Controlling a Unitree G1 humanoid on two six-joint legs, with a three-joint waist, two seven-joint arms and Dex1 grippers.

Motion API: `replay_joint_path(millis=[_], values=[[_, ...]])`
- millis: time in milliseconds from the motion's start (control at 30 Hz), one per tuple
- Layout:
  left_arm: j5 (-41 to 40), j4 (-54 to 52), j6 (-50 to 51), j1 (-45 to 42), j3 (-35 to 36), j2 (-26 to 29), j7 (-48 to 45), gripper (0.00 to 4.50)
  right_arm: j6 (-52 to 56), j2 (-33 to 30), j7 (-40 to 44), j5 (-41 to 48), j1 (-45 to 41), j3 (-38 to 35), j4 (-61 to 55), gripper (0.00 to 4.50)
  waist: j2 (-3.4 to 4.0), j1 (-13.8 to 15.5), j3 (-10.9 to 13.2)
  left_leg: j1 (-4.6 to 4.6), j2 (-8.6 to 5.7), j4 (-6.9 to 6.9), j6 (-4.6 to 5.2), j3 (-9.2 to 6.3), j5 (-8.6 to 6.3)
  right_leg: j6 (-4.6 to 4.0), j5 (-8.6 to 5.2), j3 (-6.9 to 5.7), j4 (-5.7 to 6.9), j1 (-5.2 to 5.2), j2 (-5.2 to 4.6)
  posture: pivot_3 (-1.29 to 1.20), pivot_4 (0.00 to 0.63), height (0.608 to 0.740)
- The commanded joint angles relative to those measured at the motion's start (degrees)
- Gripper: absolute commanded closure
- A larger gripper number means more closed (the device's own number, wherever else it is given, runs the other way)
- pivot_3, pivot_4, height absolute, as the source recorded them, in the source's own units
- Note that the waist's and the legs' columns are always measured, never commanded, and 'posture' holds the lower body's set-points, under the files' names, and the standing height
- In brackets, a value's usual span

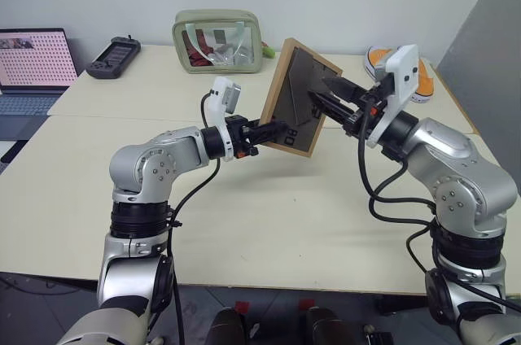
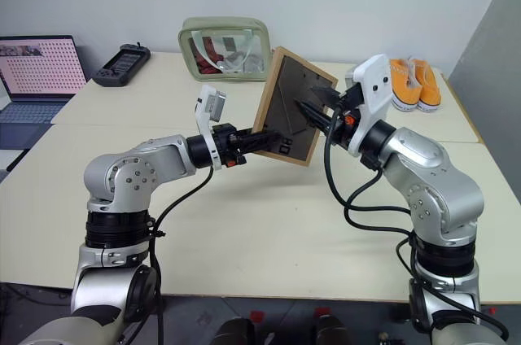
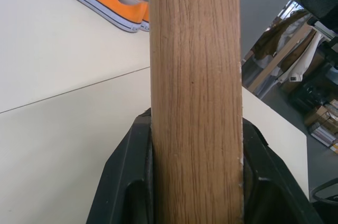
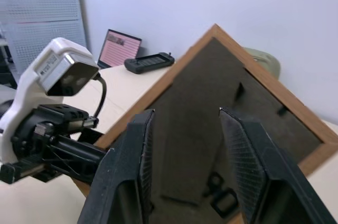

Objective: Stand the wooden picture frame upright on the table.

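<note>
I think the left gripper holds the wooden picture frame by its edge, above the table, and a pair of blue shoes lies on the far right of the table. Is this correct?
Not quite: the shoes are orange, not blue, as the left eye view shows. The rest holds: the left gripper clamps the wooden picture frame by its edge, above the table.
</note>
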Motion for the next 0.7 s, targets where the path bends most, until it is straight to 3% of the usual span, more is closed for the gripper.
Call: replay_joint_path(millis=[33, 300, 400, 600, 700], values=[[-2.9, -4.8, 0.32, -2.01, 0.66, 0.27, -0.51, 3.21, -3.58, 0.4, 0.37, -1.1, -1.31, 0.78, 2.05, 2.47, 0.0, 0.03, 0.0, 0.0, 0.0, 0.0, 0.0, 0.0, 0.0, 0.0, 0.0, 0.0, 0.0, 0.0, 0.0, 0.0, 0.15, 0.74], [-4.95, -7.66, 2.33, -1.22, 1.43, 1.14, 0.1, 3.21, -8.03, -0.75, 2.5, -2.49, -1.67, 0.87, 8.12, 2.47, 0.01, -0.01, 0.01, -0.02, 0.01, -0.01, 0.0, -0.01, 0.0, 0.0, 0.0, -0.02, 0.0, -0.04, 0.0, 0.0, 0.15, 0.74], [-4.99, -7.76, 2.38, -0.93, 1.62, 1.3, 0.61, 3.21, -8.66, -1.5, 2.67, -2.56, -1.96, 0.28, 9.21, 2.04, 0.01, -0.01, 0.01, -0.03, 0.01, -0.01, 0.0, 0.0, 0.0, 0.0, 0.0, -0.02, 0.0, -0.04, 0.0, 0.0, 0.15, 0.74], [-4.79, -7.92, 2.29, -0.43, 1.79, 1.35, 0.91, 3.21, -9.24, -2.01, 2.68, -2.61, -2.44, 0.86, 9.76, 0.74, 0.01, 0.0, 0.01, -0.03, 0.01, -0.01, 0.0, 0.0, 0.0, 0.0, 0.0, -0.02, 0.0, -0.04, 0.0, 0.0, 0.15, 0.74], [-4.1, -7.53, 1.59, -0.18, 1.21, 1.28, 0.67, 3.21, -8.39, -0.31, 1.56, -1.27, -3.08, 0.84, 9.27, 0.74, 0.01, 0.0, 0.01, -0.03, 0.01, -0.01, 0.0, 0.0, 0.0, 0.0, 0.0, -0.01, 0.0, -0.05, 0.0, 0.0, 0.15, 0.74]])
